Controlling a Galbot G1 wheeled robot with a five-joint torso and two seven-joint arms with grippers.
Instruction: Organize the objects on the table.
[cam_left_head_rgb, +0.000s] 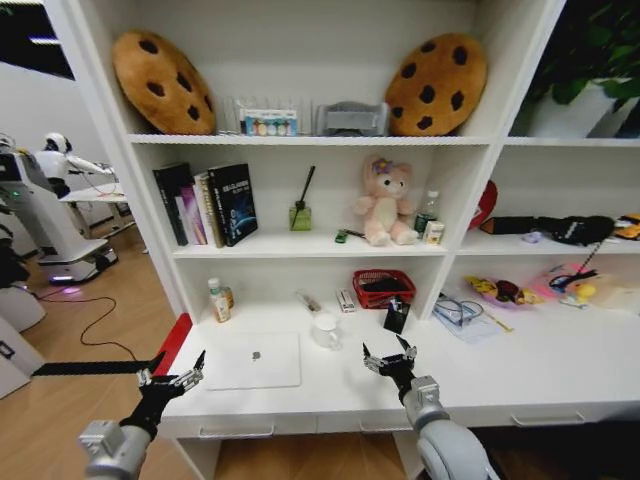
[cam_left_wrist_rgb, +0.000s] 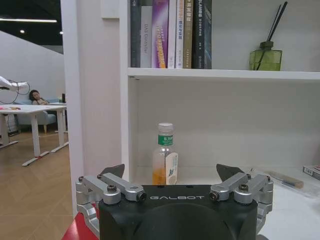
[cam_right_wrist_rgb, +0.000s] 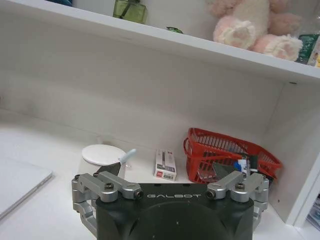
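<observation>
Silver laptop (cam_left_head_rgb: 252, 361) lies shut and flat on the white bench (cam_left_head_rgb: 560, 370), toward its left end. From the laptop, the left tool (cam_left_head_rgb: 172, 375) hovers at about nine o'clock over the bench's left edge, fingers spread wide and empty. The right tool (cam_left_head_rgb: 390, 358) hangs at about three o'clock from the laptop, also spread and holding nothing. At one o'clock from the laptop stands a white cup (cam_left_head_rgb: 326, 330); the cup's lower half is hidden behind the right tool in the right wrist view. A small clear bottle (cam_left_wrist_rgb: 164, 154) stands at eleven o'clock against the back wall. The red mesh basket (cam_right_wrist_rgb: 227, 157) holds dark items too jumbled to make out.
</observation>
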